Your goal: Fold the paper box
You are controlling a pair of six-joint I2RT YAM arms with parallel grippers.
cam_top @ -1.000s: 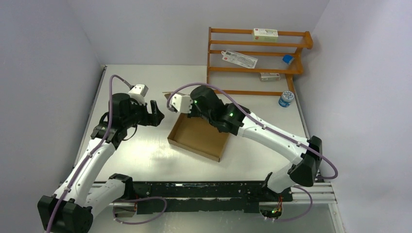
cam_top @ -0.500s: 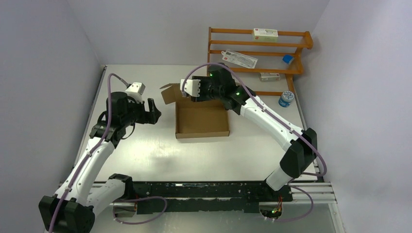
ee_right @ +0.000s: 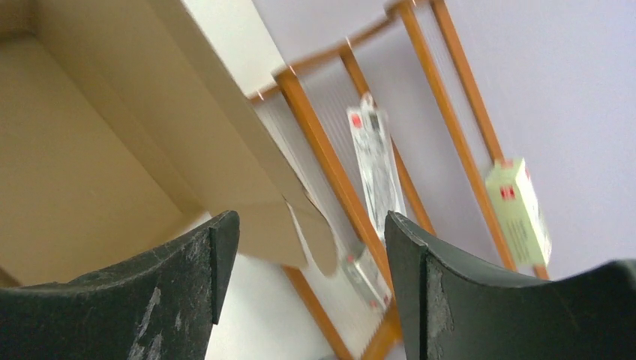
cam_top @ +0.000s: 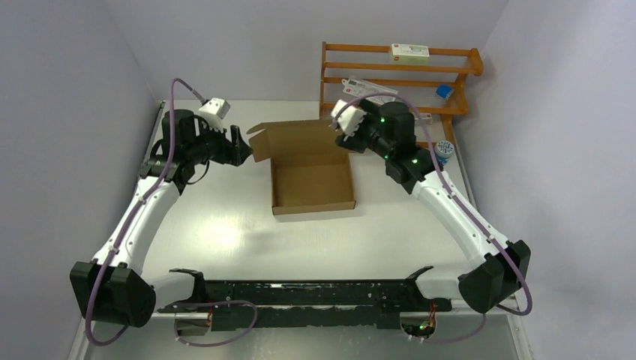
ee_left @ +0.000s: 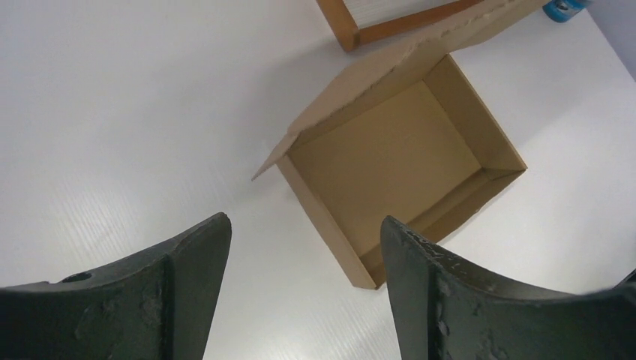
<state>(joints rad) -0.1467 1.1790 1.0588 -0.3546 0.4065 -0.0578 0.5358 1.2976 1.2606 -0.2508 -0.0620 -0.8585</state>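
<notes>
Both arms have swung up toward the top of the frame since half a second ago. At upper left, the left claw [ee_left: 301, 222] is wide open and holds nothing, with its tips just beside the box's left flap. In the middle sits the paper box [cam_top: 311, 184], in the same spot, with its back flap [cam_top: 300, 137] opened out behind it. At upper right, the right claw [ee_right: 307, 217] is wide open too and holds nothing, just beside the flap's right end. Its arm hides part of the wooden shelf [cam_top: 397, 67]. I cannot tell if its tips touch the cardboard.
</notes>
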